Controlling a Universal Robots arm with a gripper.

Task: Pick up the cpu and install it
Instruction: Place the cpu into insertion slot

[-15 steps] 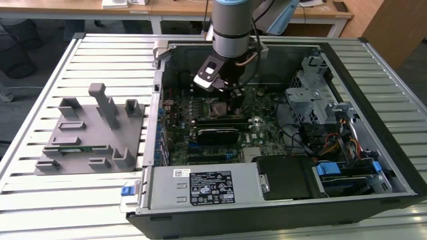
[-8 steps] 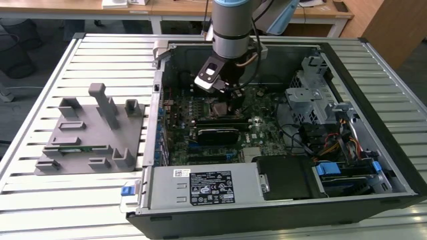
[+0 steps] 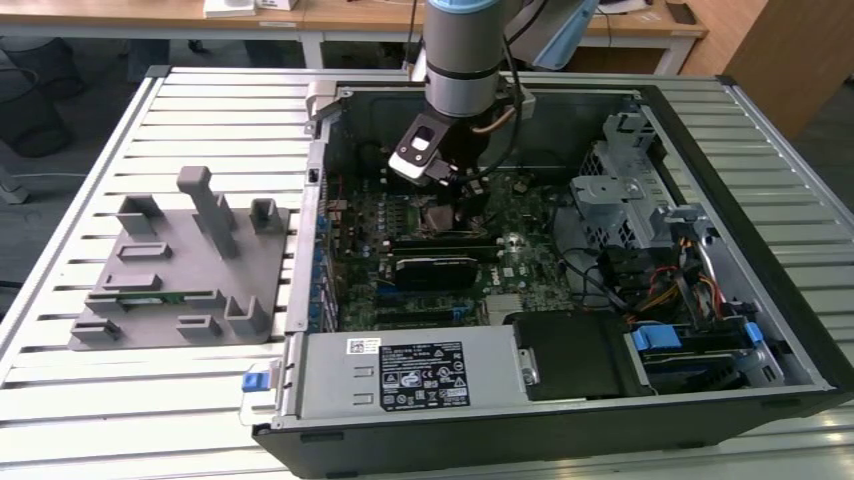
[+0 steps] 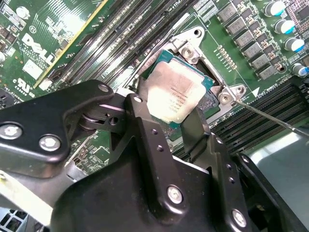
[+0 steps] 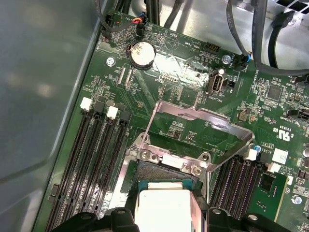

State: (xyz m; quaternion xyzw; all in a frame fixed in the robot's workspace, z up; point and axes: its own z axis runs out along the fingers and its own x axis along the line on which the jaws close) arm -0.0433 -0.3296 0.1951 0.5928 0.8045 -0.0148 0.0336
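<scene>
Your gripper (image 4: 169,112) is clamping the cpu (image 4: 176,89) over the socket (image 4: 211,100); first wrist view is showing the load plate (image 5: 212,122) raised.

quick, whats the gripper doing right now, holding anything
The gripper is closed on the cpu, holding it tilted at the open socket.

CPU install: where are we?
Done: pickup. The gripper is shut on the cpu, inside the case.
In hand: the cpu is held just over the open socket.
Left: it doesn't look seated flat yet, and the load plate stands raised.
</scene>
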